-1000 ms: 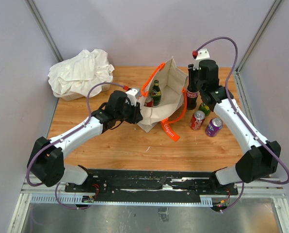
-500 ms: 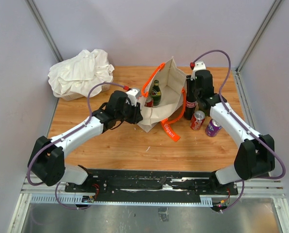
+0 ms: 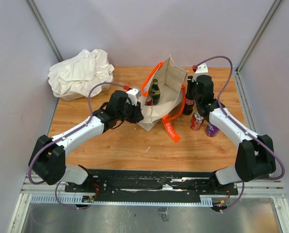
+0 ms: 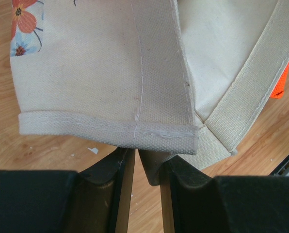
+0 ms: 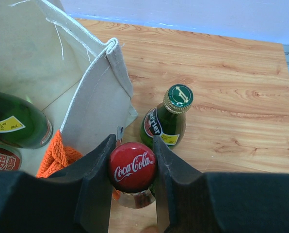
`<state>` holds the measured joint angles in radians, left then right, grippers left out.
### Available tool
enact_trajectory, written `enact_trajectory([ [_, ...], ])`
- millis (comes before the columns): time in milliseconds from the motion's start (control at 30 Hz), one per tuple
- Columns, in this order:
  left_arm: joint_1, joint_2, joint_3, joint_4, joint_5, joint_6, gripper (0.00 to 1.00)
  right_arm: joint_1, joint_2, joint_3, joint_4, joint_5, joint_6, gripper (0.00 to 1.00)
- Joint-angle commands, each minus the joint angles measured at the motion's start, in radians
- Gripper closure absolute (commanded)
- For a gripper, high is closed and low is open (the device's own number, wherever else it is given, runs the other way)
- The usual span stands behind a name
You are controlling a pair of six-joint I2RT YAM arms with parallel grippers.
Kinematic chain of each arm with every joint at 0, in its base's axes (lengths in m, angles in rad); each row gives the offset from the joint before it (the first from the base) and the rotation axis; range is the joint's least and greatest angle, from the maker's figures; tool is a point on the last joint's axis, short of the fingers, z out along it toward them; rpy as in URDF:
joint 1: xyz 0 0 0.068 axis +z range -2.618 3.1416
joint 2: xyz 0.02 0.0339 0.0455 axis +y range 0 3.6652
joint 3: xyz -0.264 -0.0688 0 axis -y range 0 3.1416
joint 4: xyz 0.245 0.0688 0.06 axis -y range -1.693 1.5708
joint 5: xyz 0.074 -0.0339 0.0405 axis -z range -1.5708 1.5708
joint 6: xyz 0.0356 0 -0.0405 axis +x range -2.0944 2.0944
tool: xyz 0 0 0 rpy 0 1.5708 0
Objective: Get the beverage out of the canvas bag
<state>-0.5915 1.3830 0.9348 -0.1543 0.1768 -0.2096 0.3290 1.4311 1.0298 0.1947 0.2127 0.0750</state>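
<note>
Cola bottle (image 5: 132,167) is out, pinched at the cap by the right gripper (image 5: 132,145) just beside the canvas bag (image 3: 169,85), whose hem (image 4: 110,131) the left gripper (image 4: 138,158) nips; setting-down step, I reckon, needing a gentle lower onto the table (image 3: 125,141) and release.

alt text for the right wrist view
The right gripper has its jaws closed on the red cap of a Coca-Cola bottle beside the canvas bag. A small green bottle stands on the table; a second green bottle sits inside the bag.
</note>
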Motion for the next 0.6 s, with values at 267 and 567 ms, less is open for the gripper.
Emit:
enact_trajectory([
  [267,-0.002,0.017,0.002,0.012,0.0,-0.004,0.7,-0.021,-0.06,0.01,0.053,0.045,0.025,0.22],
  [567,-0.003,0.01,0.0,0.015,-0.003,-0.005,0.7,-0.01,-0.102,0.105,0.027,-0.021,0.022,0.24],
])
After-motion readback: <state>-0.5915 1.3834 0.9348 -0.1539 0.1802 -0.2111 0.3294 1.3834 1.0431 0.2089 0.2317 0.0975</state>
